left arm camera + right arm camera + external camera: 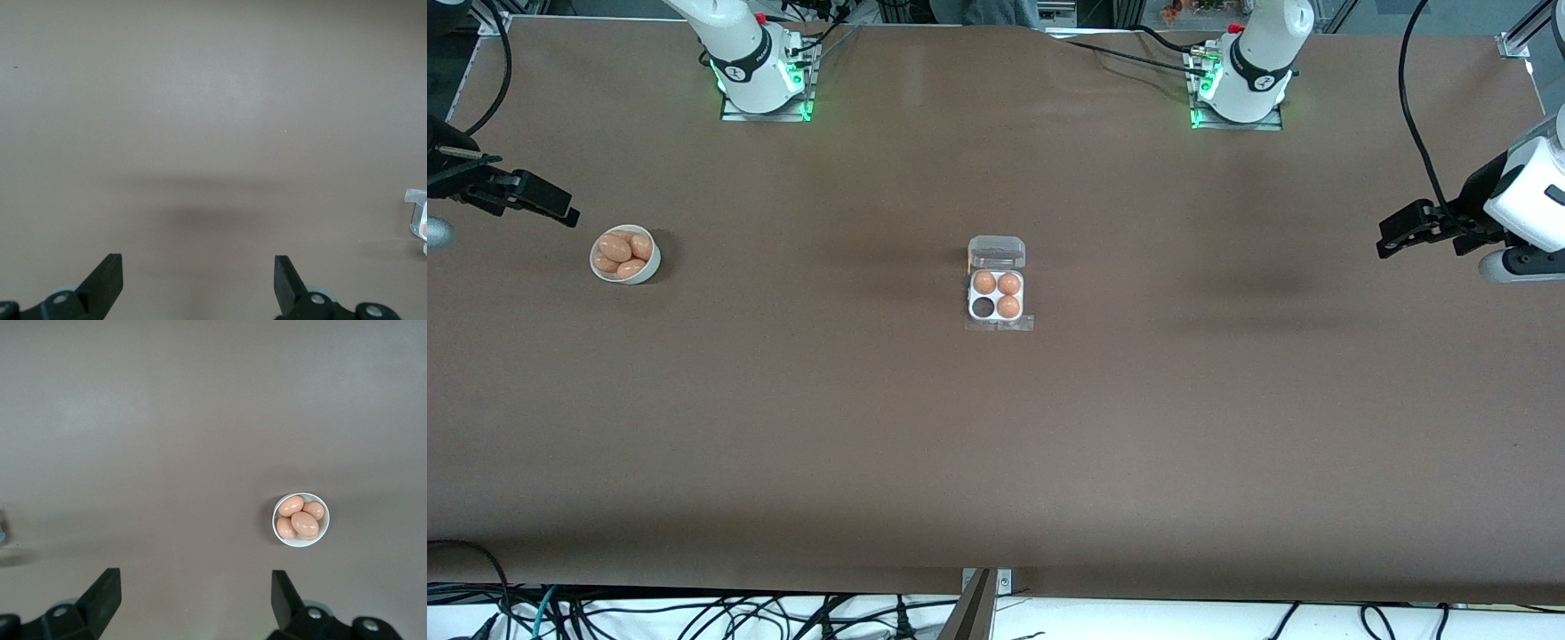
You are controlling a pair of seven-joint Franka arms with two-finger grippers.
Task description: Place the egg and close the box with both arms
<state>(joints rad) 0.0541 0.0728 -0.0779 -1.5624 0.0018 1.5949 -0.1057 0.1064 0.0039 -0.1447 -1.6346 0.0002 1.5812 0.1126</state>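
Note:
The box [997, 324] lies at the table's middle with its clear lid [997, 252] open and lying flat on the side toward the arms' bases. Its whitish tray holds three orange-brown eggs [1008, 284], and one cell [983, 308] is empty. Several more eggs [616, 248] lie in a round white bowl [643, 273] toward the right arm's end; they also show in the right wrist view [304, 524]. My right gripper [567, 213] is open and empty in the air beside the bowl [275, 524]. My left gripper [1387, 244] is open and empty over bare table at the left arm's end.
The brown table [996, 444] is bare around the box and the bowl. An edge of the box [418, 213] shows at the side of the left wrist view. Cables hang past the table edge nearest the front camera.

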